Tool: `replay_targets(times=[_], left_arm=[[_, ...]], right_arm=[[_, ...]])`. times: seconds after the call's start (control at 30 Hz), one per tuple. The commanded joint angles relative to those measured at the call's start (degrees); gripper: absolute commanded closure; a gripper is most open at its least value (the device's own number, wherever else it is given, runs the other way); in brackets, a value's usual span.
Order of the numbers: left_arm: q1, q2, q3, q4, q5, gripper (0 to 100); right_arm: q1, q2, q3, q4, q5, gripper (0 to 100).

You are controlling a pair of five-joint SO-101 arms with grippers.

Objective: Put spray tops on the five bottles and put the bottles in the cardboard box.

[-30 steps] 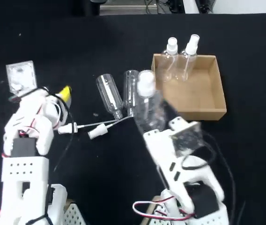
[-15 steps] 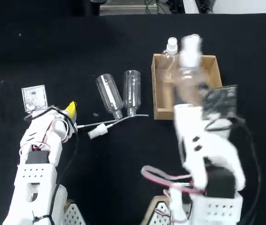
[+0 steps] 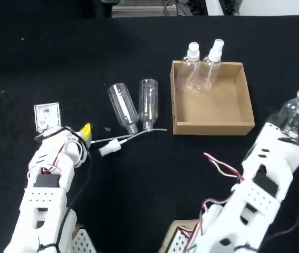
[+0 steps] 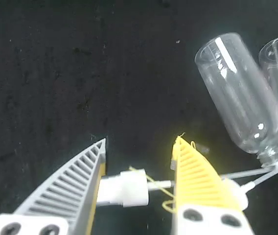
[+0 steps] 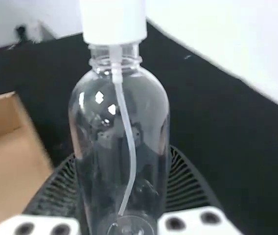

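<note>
Our right gripper (image 5: 122,164) clamps a capped bottle (image 5: 119,112) at far right, near the cardboard box (image 3: 212,128). Our left gripper (image 4: 140,147) gapes around a spray top (image 4: 124,187).

Figure: surroundings of the work area.
A black tabletop (image 3: 60,52) is spreading across the whole scene and carrying a pale speck (image 3: 22,38) at the far left. Beyond its far edge, dark cables (image 3: 177,6) are lying on a grey floor (image 3: 139,10), and a white surface (image 3: 281,6) is showing at the far right. In the right wrist view, a white surface (image 5: 237,39) is bordering the black tabletop.
</note>
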Motion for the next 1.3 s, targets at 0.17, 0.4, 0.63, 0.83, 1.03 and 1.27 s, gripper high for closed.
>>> replay_targets(times=[0.17, 0.4, 0.63, 0.83, 1.03, 1.27], left_arm=[[1.2, -0.9, -0.6, -1.1, -0.5, 79], [1.2, -0.9, -0.5, -1.1, -0.5, 79], [1.2, -0.9, -0.5, -1.1, -0.5, 79], [1.2, -0.9, -0.4, -1.1, -0.5, 79], [1.3, -0.8, -0.4, -1.1, -0.5, 79], [1.3, -0.8, -0.4, -1.1, -0.5, 79]], right_arm=[[5.8, 25.2, -7.7, -25.0, 0.2, 98.8], [8.4, 46.0, -15.5, -40.1, 0.2, 98.8], [9.7, 64.8, -23.9, -56.1, -2.5, 98.7], [10.5, 76.3, -30.3, -63.9, -6.2, 98.7], [11.8, 82.0, -35.0, -65.0, -6.3, 98.6], [11.7, 85.2, -38.5, -65.0, -6.2, 98.6]])
